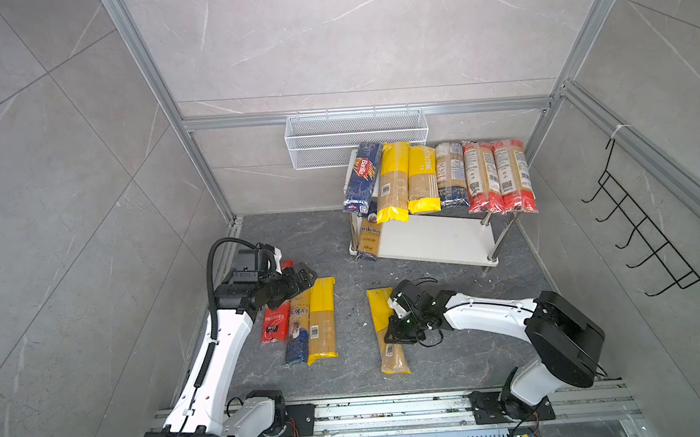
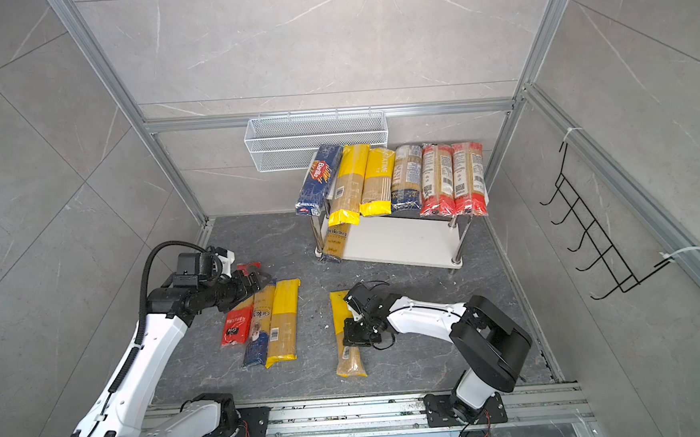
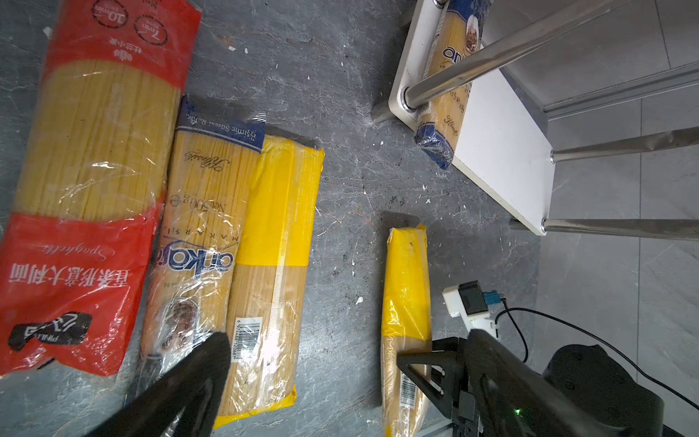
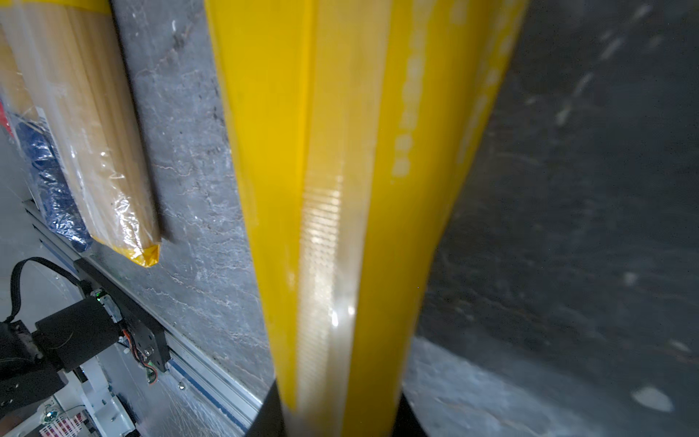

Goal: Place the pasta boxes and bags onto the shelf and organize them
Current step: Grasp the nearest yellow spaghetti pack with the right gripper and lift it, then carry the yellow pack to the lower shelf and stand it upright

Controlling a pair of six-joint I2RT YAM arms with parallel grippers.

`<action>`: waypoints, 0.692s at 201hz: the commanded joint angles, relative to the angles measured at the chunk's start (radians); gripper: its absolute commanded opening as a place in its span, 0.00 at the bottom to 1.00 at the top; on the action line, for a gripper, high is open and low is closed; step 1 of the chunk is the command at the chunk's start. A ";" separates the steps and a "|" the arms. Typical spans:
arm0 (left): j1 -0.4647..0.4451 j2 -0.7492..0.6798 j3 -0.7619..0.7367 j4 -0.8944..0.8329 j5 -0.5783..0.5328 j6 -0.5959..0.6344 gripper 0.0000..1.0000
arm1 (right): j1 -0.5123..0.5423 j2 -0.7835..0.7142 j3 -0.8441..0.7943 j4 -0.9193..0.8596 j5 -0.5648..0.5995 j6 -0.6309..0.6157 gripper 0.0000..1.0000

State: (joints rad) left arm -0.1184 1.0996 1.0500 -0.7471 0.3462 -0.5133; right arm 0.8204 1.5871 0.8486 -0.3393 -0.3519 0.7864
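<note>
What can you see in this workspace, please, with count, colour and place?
Two-tier shelf of white boards on chrome legs: one, white, back right of grey floor.
Dark blue Barilla pasta box: one, blue, top tier's left end.
Yellow-ended clear spaghetti bags: four, yellow; two on top tier, one floor left, one floor centre.
Navy-ended clear spaghetti bags: three, navy; top tier, lower tier, floor left.
Red-ended white-labelled spaghetti bags: two, red, top tier's right end.
Red plastic spaghetti bag: one, red, floor left.
White wire mesh basket: one, white, back wall.
Black wire hook rack: one, black, right wall.
Left fingers: black, open above the floor-left bags.
Right fingers: black, shut on the centre yellow-ended bag.
</note>
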 commanded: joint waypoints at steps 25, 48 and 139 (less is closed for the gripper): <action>-0.003 0.051 0.067 0.070 0.029 -0.006 1.00 | -0.067 -0.105 -0.009 0.020 -0.054 -0.039 0.00; -0.003 0.085 0.093 0.080 0.019 -0.004 1.00 | -0.099 -0.129 -0.006 0.012 -0.075 -0.059 0.00; -0.003 0.220 0.207 0.109 0.002 -0.002 1.00 | -0.277 -0.186 0.058 -0.030 -0.162 -0.161 0.00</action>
State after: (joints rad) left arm -0.1184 1.3014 1.1957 -0.6693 0.3450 -0.5175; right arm 0.5873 1.4475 0.8333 -0.4038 -0.4553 0.6949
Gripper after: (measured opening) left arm 0.997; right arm 0.266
